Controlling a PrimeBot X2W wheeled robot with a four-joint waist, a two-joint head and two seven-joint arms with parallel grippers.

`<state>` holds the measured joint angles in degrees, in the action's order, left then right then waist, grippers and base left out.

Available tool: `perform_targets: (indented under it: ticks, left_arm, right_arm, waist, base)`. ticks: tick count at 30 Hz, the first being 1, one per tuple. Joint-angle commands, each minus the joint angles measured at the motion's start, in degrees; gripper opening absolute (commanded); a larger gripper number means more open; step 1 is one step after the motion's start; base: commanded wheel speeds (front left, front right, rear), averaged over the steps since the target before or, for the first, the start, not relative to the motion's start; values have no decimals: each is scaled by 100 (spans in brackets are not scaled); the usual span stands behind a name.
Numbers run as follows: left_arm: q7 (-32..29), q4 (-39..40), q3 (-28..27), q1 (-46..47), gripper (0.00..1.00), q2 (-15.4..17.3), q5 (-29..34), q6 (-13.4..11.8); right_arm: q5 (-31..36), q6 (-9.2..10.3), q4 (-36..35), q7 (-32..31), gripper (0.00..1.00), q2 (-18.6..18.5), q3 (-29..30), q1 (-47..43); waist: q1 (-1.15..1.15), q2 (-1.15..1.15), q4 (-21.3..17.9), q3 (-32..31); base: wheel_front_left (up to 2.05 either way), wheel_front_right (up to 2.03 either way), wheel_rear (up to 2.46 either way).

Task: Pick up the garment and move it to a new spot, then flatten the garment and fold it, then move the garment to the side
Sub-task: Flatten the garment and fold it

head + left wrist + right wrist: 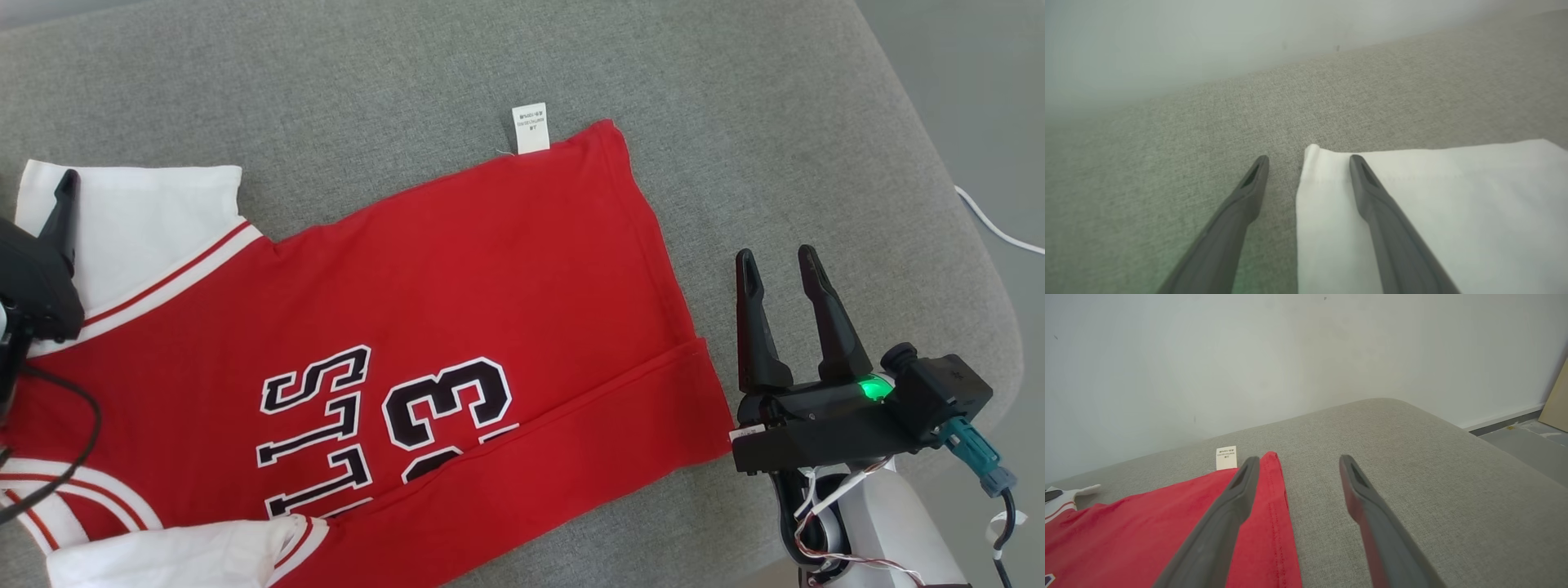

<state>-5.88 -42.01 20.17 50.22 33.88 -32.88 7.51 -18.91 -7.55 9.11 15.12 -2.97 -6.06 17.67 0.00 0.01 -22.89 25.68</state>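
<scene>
The jersey (pixel 490 269) lies spread on the cushion (pixel 735 98), its long axis running left to right, with the hem (pixel 653 245) at the robot's right. The left gripper (pixel 1309 161) straddles the corner of a white sleeve (pixel 147 204), one finger over cloth, the other over cushion; the right gripper (pixel 776 255) sits just beside the hem, jersey to its left; both jaws stand released, grasping nothing. The jersey is red with black-and-white lettering; its near edge is folded over the numerals; a white label (pixel 531 129) pokes out at the far edge.
</scene>
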Motion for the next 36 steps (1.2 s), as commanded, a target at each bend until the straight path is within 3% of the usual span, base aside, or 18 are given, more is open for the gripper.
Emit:
perform_targets:
  ticks: [1, 4, 5, 6, 7, 15, 24, 36]
  left_arm:
    - [-56, -83, 22, 47, 100, 2, -110, -9]
    - [-149, -143, 88, 123, 100, -69, -274, -9]
    - [-160, -149, 112, 134, 47, -88, -317, -9]
    - [-145, -157, 139, 148, 19, -105, -356, -8]
    - [-131, -162, 163, 165, 0, -143, -411, -9]
    - [289, 53, 451, 152, 0, -257, -585, -9]
    - [899, 865, 737, -36, 0, -366, -749, -9]
    - [974, 1325, 937, -57, 0, -597, -720, -44]
  right_arm:
    - [-8, 15, 10, 2, 100, 15, -9, 29]
    - [15, 15, 18, 2, 100, 14, -6, 33]
    - [18, 15, 25, 2, 100, 14, 5, 31]
    - [21, 15, 39, 2, 100, 14, 15, 35]
    - [24, 15, 67, 2, 100, 15, 22, 49]
    - [277, 15, 631, 2, 100, 12, -116, 419]
    - [331, 15, 2523, -111, 100, -342, -248, 1672]
    - [340, 15, 4255, -583, 100, -621, -385, 3106]
  waist:
    - [0, -1, 1, 14]
    - [0, -1, 11, 37]
    - [0, -1, 23, 42]
    - [0, -1, 40, 44]
    - [0, -1, 65, 38]
    - [0, -1, 399, -168]
    - [0, -1, 928, -295]
    - [0, -1, 1320, -180]
  base:
    - [0, 0, 0]
    - [0, 0, 0]
    - [0, 0, 0]
    - [0, 0, 0]
    - [0, 0, 0]
    - [0, 0, 0]
    - [0, 0, 0]
    - [0, 0, 0]
